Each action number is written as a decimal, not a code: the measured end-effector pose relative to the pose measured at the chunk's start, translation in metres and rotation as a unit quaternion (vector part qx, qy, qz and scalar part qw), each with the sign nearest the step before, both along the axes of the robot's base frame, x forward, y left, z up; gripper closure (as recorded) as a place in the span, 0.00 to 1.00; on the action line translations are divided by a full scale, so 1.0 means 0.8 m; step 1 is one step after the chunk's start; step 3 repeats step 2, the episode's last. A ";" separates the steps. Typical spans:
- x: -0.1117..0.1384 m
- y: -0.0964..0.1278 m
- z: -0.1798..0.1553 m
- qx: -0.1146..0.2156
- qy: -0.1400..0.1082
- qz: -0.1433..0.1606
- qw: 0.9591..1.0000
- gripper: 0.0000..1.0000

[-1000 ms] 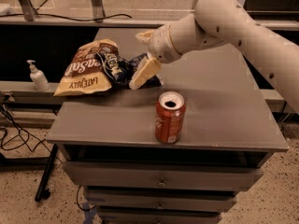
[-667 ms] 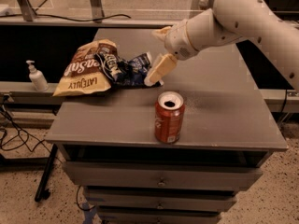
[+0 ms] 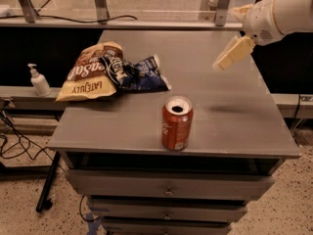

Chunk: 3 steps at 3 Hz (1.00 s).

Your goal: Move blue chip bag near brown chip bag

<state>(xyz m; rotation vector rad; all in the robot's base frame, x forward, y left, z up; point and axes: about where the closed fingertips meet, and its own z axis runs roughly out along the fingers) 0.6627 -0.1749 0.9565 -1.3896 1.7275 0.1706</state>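
The blue chip bag (image 3: pixel 143 76) lies on the grey cabinet top (image 3: pixel 230 111), at its left back part. Its left end rests against and slightly over the brown chip bag (image 3: pixel 85 75), which lies flat at the left edge. My gripper (image 3: pixel 226 39) hangs in the air over the right back part of the top, well to the right of both bags. It is open and holds nothing. One cream finger (image 3: pixel 233 53) points down to the left.
A red soda can (image 3: pixel 177 124) stands upright near the front edge, in front of the blue bag. A white pump bottle (image 3: pixel 39 81) stands on a low ledge to the left. Drawers are below the top, cables lie on the floor at left, and metal legs stand behind.
My gripper has pulled away from the blue bag, moving right and slightly back across the top. The blue bag stays lying against the brown bag. The can has not moved.
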 end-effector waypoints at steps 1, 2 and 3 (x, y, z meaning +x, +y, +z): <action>-0.014 -0.089 0.053 0.000 -0.033 -0.059 0.998 0.00; -0.013 -0.093 0.061 0.000 -0.039 -0.062 0.997 0.00; -0.013 -0.093 0.061 0.000 -0.039 -0.062 0.997 0.00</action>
